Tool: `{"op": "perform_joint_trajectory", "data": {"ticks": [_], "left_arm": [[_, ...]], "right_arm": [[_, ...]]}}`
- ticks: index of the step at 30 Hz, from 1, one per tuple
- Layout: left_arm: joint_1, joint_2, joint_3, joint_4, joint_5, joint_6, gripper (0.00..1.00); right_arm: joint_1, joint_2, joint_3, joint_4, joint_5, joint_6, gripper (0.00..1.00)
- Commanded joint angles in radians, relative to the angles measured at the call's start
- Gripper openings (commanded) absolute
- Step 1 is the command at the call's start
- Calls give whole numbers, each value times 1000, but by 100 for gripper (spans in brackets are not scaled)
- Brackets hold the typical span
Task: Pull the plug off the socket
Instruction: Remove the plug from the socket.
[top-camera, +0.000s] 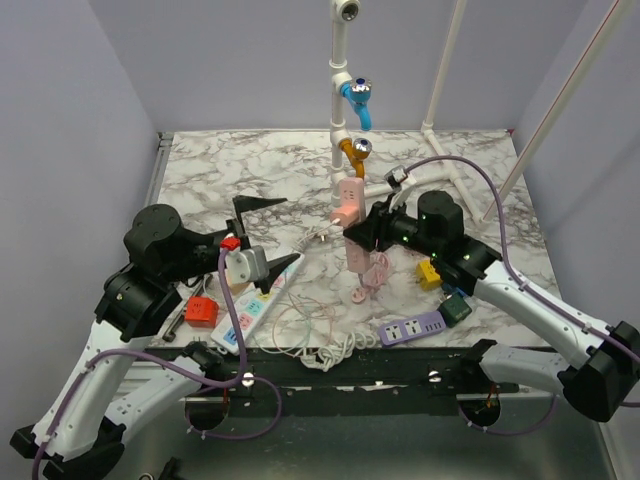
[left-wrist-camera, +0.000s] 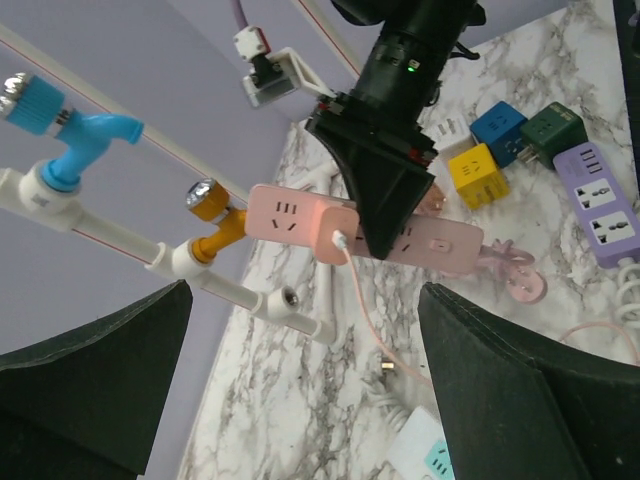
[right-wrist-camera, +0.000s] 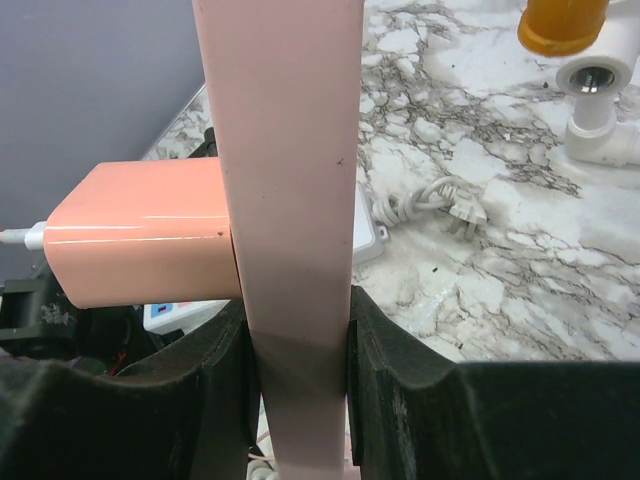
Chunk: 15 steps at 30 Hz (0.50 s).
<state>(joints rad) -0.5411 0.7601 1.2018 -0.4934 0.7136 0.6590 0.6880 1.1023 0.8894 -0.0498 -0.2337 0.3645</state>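
A white marble-patterned tabletop (top-camera: 230, 160) extends beneath and beyond the right gripper (top-camera: 360, 232). Plain pale lavender walls (top-camera: 220, 60) enclose it behind and on both sides of that gripper. A white pipe frame (top-camera: 341, 60) stands upright just behind it. Illumination is even.

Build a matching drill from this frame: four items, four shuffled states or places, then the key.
1. left gripper
2. right gripper
3. pink plug
4. purple power strip

A. lying on the table, near the arm bases
B. shut on the pink power strip
C. open, holding nothing
D. seated in the pink power strip

Pairs: 1-C, 2-B, 3-D, 4-A
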Motion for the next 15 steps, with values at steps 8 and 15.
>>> {"op": "perform_joint_trajectory", "data": {"ticks": [8, 15], "left_arm": [[-207, -10, -154, 208, -199, -39, 98], [-278, -4, -209, 260, -295, 41, 98]], "right_arm": [[39, 118, 112, 96, -16, 13, 1], [51, 143, 114, 122, 6, 21, 1]]}}
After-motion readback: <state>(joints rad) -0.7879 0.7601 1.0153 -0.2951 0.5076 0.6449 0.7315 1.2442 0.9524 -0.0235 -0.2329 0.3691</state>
